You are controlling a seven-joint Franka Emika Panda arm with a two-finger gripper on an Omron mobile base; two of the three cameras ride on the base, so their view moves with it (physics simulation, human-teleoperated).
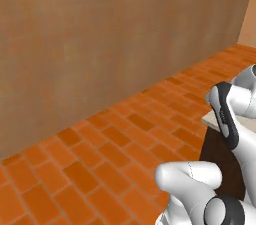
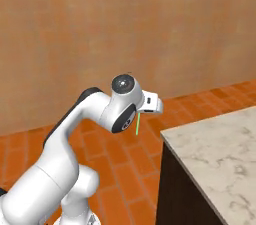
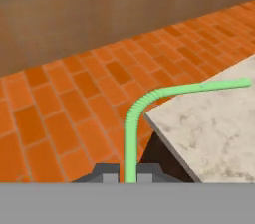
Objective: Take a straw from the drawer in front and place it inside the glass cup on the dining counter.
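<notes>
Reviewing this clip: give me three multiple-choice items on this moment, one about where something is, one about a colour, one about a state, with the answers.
1. Where is the straw?
A. Lying on the floor
B. Between the fingers of the gripper
C. Standing in a cup

2. What colour is the straw?
A. Red
B. White
C. Bright green

3. How does the gripper stand relative to the dining counter?
A. Near its corner, over the brick floor
B. Resting on its marble top
C. Underneath it

Answers:
1 B: the hand view shows the straw rising from between the two dark finger tips.
2 C: it is green in the hand view and the right base view.
3 A: the right base view shows the hand just left of the counter's corner, above the bricks.
</notes>
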